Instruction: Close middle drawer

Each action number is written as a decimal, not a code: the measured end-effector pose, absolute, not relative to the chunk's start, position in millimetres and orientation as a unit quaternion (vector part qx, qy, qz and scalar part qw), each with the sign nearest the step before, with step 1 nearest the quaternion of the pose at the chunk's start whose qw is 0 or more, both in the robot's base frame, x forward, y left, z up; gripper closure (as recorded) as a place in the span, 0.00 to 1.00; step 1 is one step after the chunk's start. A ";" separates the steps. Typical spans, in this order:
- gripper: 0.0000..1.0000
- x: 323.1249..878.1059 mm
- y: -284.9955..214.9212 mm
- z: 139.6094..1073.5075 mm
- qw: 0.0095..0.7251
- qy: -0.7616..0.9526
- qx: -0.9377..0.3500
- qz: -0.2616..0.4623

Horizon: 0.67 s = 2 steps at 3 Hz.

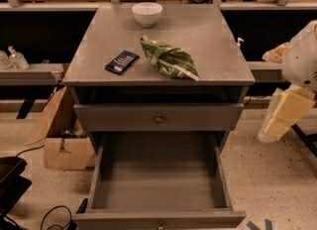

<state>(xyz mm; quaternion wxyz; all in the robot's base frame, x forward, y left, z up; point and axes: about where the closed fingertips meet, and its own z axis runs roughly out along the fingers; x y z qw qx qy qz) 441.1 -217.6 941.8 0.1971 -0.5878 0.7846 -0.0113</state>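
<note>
The middle drawer [158, 184] of the grey cabinet is pulled far out toward me. Its long deep box is empty, and its low front panel [158, 220] sits at the bottom edge of the view with the knob barely showing. Above it, another drawer front with a round knob [159, 119] stands nearly flush with the cabinet. My gripper [283, 116], cream-coloured below the white arm [302, 55], hangs at the right of the cabinet. It is level with the drawers, apart from them, and holds nothing that I can see.
On the cabinet top [208, 35] are a white bowl [147, 13], a black phone-like device [122, 61] and a green snack bag [169, 59]. A cardboard box [62, 140] stands on the floor at the left. Cables and a black object [12, 184] lie at the lower left. Shelves run behind.
</note>
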 end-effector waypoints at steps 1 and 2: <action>0.24 417.1 -210.1 861.4 0.239 0.782 -0.574 0.039; 0.46 400.4 -205.6 782.1 0.246 0.788 -0.561 0.066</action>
